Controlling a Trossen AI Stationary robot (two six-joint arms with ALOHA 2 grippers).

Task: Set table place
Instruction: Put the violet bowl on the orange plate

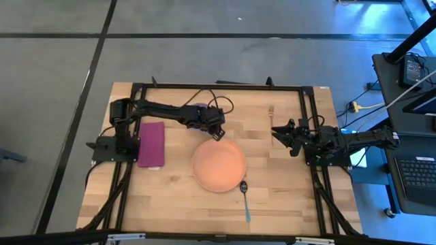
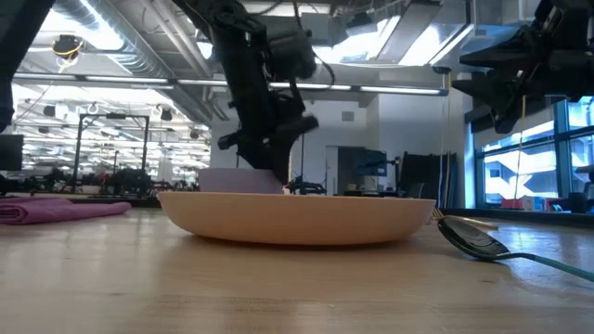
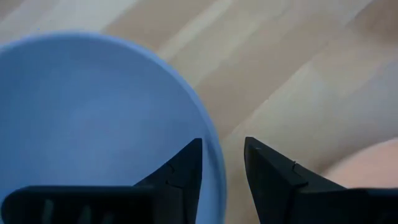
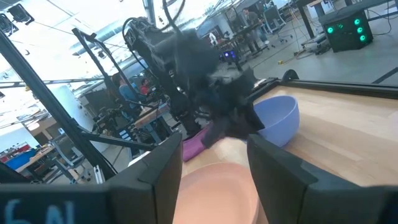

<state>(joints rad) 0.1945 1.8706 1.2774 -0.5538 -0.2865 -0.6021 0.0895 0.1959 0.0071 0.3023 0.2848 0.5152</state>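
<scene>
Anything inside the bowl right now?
The bowl looks empty in the left wrist view; the left gripper straddles its rim, one finger hiding part of the inside.

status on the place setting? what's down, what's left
Down: plate at the table's middle, spoon to its right, napkin lying off to its left. In hand: the left gripper straddles the bowl's rim, one finger inside, one outside, just behind the plate. Left: seat the bowl; the fork lies untouched at the far edge, near the idle, open right gripper.
</scene>
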